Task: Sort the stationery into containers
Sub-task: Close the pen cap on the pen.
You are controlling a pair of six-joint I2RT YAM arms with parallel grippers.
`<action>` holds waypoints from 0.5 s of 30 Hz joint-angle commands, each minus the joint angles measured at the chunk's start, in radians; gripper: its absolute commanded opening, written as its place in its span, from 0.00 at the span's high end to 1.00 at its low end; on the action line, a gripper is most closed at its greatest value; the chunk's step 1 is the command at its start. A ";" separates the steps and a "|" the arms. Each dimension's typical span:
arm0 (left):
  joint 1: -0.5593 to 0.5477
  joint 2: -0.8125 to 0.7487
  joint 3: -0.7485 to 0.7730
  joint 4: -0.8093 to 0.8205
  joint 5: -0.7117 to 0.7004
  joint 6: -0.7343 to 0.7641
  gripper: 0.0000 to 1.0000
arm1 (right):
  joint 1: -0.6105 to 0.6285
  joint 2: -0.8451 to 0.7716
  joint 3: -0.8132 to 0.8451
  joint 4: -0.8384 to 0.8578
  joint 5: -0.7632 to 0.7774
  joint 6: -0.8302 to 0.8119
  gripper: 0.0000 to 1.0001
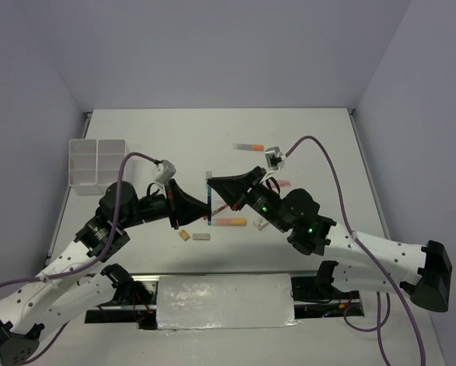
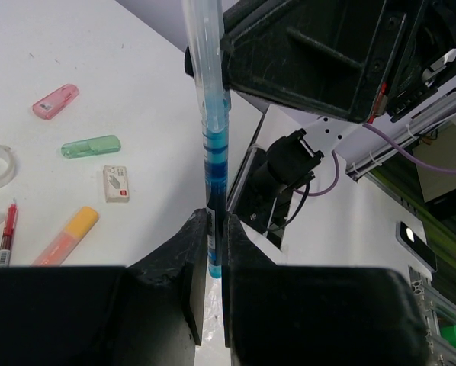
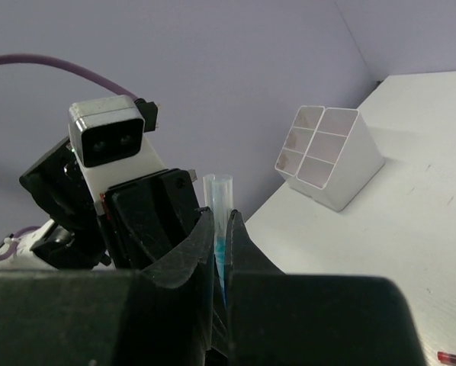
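Mid-handover, we have the left gripper (image 2: 213, 229) and right gripper (image 3: 220, 229) both clamped on the blue pen (image 2: 211, 99) above the tabletop's middle; next, probably, the right lets go so the left carries it to the box (image 1: 87, 181) near the far-left corner.
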 commanded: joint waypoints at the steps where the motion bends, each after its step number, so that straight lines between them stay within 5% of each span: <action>1: 0.003 -0.009 0.033 0.056 0.006 -0.014 1.00 | 0.019 0.012 -0.027 0.101 -0.027 -0.042 1.00; 15: 0.005 -0.063 0.050 0.047 -0.076 -0.016 1.00 | 0.040 0.050 -0.042 0.143 -0.073 -0.148 1.00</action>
